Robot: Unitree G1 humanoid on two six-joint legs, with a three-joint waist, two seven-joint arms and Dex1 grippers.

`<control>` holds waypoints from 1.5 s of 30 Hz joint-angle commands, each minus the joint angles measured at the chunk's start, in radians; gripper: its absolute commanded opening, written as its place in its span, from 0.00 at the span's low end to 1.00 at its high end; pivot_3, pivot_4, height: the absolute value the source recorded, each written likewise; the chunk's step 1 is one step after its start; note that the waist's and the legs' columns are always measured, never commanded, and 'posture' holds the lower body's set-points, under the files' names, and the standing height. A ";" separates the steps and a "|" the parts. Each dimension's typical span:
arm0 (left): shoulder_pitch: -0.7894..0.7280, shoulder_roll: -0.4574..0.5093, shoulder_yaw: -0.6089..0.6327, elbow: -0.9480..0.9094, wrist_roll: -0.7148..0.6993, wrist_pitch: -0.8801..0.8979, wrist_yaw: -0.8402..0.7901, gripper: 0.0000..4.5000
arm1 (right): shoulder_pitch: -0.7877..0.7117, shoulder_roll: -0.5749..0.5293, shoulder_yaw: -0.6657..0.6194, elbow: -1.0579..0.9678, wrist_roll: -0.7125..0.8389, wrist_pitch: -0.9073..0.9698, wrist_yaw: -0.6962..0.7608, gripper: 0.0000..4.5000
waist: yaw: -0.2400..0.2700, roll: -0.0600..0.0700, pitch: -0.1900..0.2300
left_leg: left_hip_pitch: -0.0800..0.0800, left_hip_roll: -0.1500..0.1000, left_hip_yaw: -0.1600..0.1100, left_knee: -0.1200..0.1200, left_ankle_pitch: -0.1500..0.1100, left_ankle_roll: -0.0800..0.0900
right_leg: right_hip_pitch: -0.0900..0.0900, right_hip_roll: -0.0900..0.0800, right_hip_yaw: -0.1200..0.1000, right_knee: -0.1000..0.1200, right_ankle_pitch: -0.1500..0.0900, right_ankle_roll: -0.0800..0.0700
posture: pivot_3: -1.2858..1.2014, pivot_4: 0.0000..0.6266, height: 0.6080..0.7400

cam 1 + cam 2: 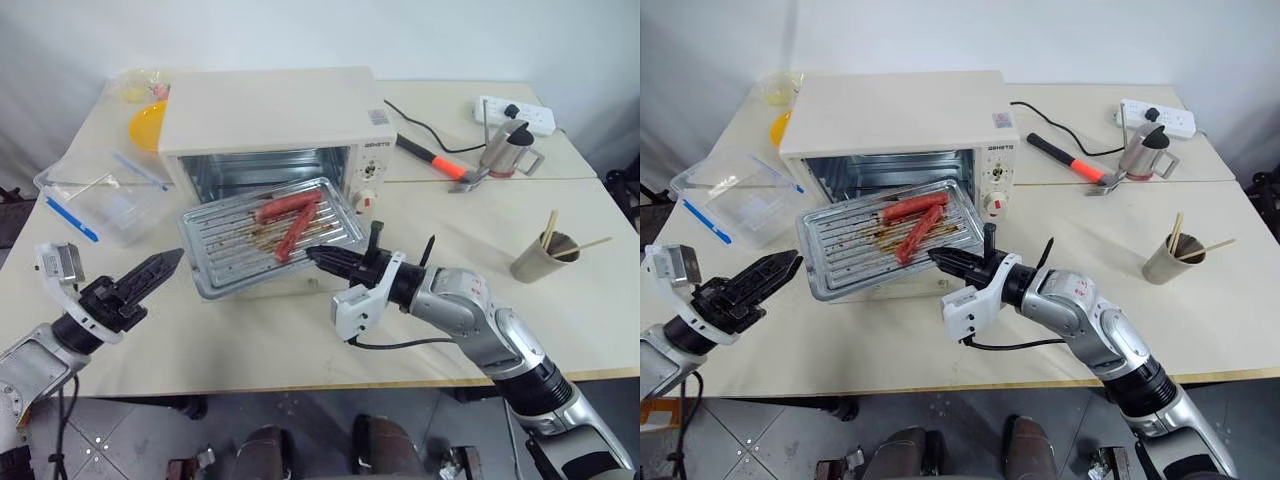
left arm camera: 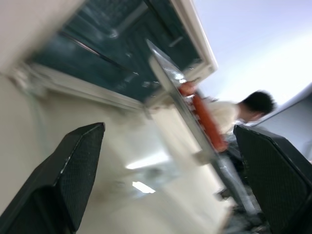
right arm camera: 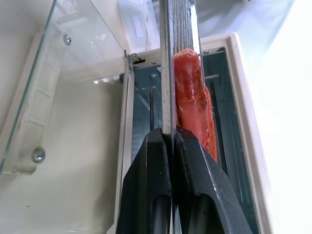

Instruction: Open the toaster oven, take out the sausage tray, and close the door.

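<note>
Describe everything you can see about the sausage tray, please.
The sausage tray is a shallow rectangular tray of silver metal with a ribbed bottom, rounded corners and brown grease marks. Two red sausages lie on it. It is out in front of the toaster oven, above the open door. The right pincer is shut on the rim at one corner; the left pincer is open beside it, not touching.

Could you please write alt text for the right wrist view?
The right gripper pinches the edge of the shallow silver metal sausage tray, red sausages lying on it, before the cream-white toaster oven with its clear glass door open.
</note>
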 commanded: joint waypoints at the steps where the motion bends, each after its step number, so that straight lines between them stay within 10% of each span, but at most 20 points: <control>1: 0.037 -0.015 0.003 -0.050 -0.196 -0.029 0.105 1.00 | -0.026 -0.004 -0.036 -0.015 0.030 -0.037 -0.014 0.00 | -0.003 0.000 0.000 | 0.000 0.000 0.000 0.000 0.000 0.000 | 0.000 0.000 0.000 0.000 0.000 0.000 | 0.52 0.24 1.00; 9: -0.024 -0.141 -0.102 0.003 -0.326 -0.058 0.177 1.00 | -0.034 -0.012 -0.033 -0.013 0.076 -0.068 0.016 0.00 | 0.004 0.000 0.000 | 0.000 -0.004 0.000 0.001 0.000 0.000 | 0.001 0.000 0.001 -0.001 0.000 -0.001 | 0.52 0.24 1.00; 25: -0.060 -0.047 -0.157 0.102 -0.326 0.047 0.142 1.00 | -0.023 -0.038 -0.043 -0.024 0.095 -0.101 0.034 0.00 | 0.002 -0.001 0.000 | 0.001 -0.005 0.001 0.000 0.000 0.000 | 0.001 0.002 0.003 -0.002 -0.001 -0.001 | 0.52 0.24 1.00; 41: -0.012 0.026 -0.225 0.084 -0.326 0.089 0.154 0.02 | -0.044 -0.029 -0.043 -0.013 0.120 -0.109 0.050 0.00 | 0.001 0.000 0.000 | 0.001 -0.003 0.002 0.000 0.000 0.000 | 0.001 0.002 0.004 -0.002 -0.001 -0.001 | 0.52 0.24 1.00; 45: 0.014 0.008 -0.214 0.057 -0.326 0.077 0.173 0.01 | -0.045 -0.014 -0.046 -0.020 0.136 -0.099 0.070 0.00 | 0.001 0.000 0.000 | 0.001 -0.003 0.001 0.000 0.000 0.000 | 0.000 0.002 0.004 -0.001 -0.001 -0.001 | 0.52 0.24 1.00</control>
